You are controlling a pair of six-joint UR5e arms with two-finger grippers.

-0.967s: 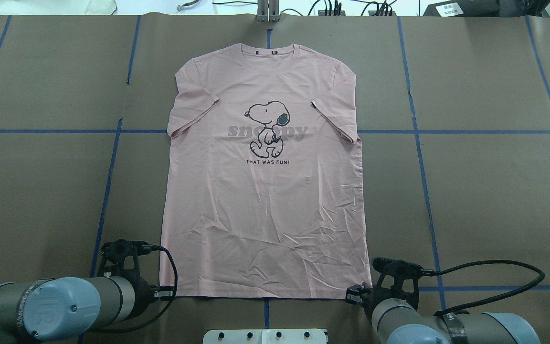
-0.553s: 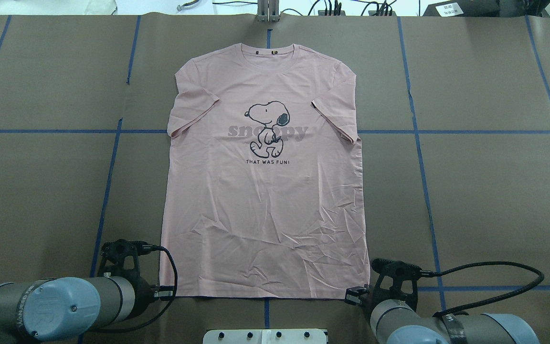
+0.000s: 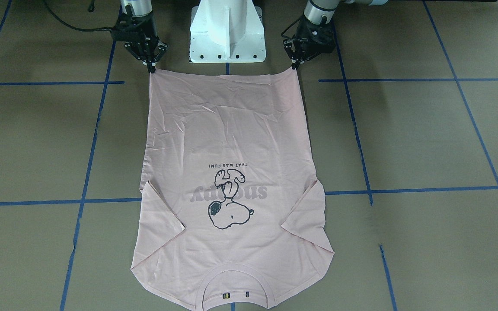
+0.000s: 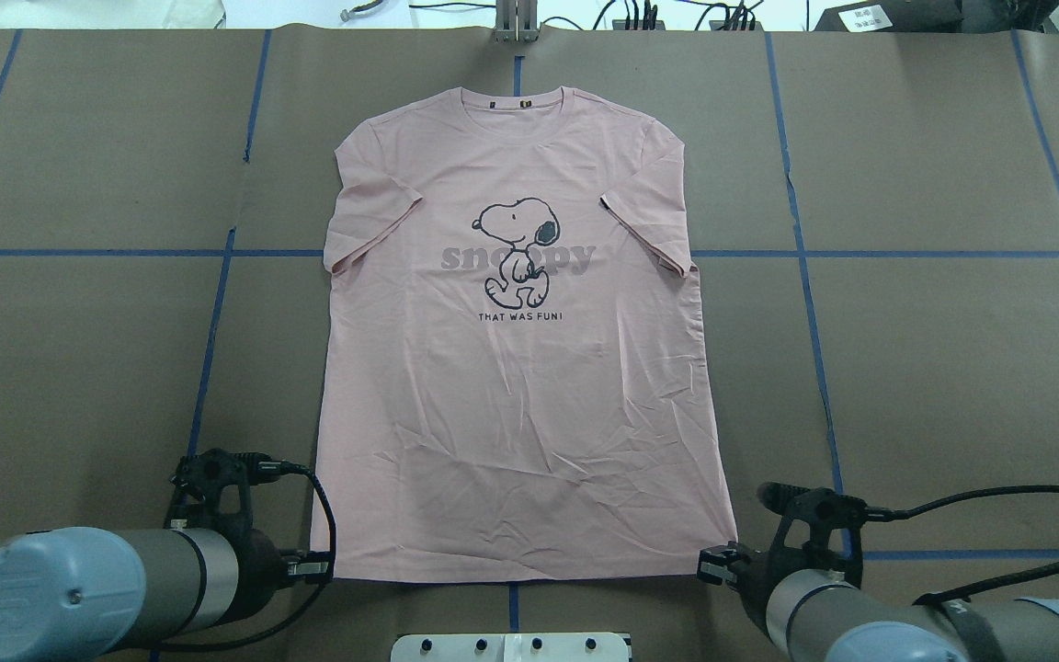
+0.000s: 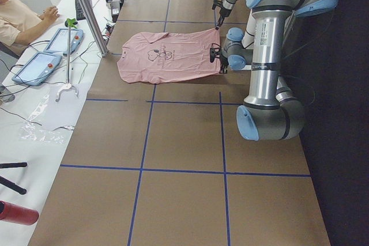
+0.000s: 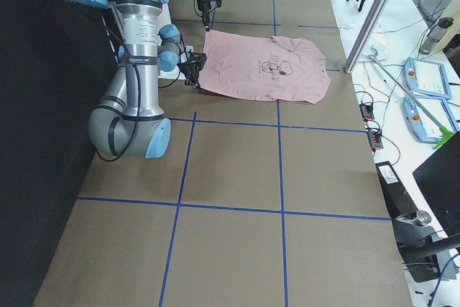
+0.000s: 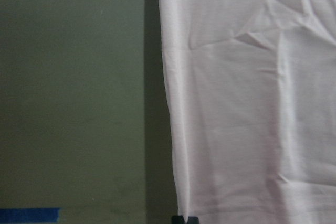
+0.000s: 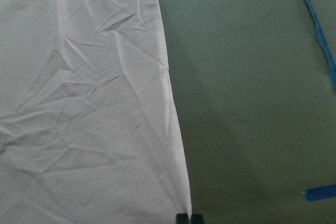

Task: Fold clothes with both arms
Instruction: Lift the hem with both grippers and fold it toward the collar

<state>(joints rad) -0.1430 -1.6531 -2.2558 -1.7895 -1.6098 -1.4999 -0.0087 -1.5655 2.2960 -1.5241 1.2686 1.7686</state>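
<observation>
Covering the whole table (image 4: 934, 368) is brown paper with a grid of blue tape (image 4: 860, 254), so that's your backdrop. Smack in the middle lies the pale pink T-shirt (image 4: 511, 414), front side up, with its hem end lifted off the table. It's a bit wrinkly near the bottom, with the hem on the robot's side and the neck pointing away.

The left arm (image 4: 79, 593) and right arm (image 4: 860, 625) both reach down low at the near edge, one at each bottom corner of the shirt, with the white base (image 3: 227, 34) sitting between them.

The left gripper (image 3: 294, 65) is pinched closed on its hem corner, and the right gripper (image 3: 151, 68) is doing the same on the other one. Both wrist views show the jaws pressed together right at the cloth's corner, with the shirt's side edge running away from them. The two corners look pulled slightly outward, so the hem is stretched fairly straight.

Smaller stuff: the dog print (image 4: 516, 253) with grey lettering across it sits on the chest, and the collar (image 4: 511, 99) lies right by the far edge.
</observation>
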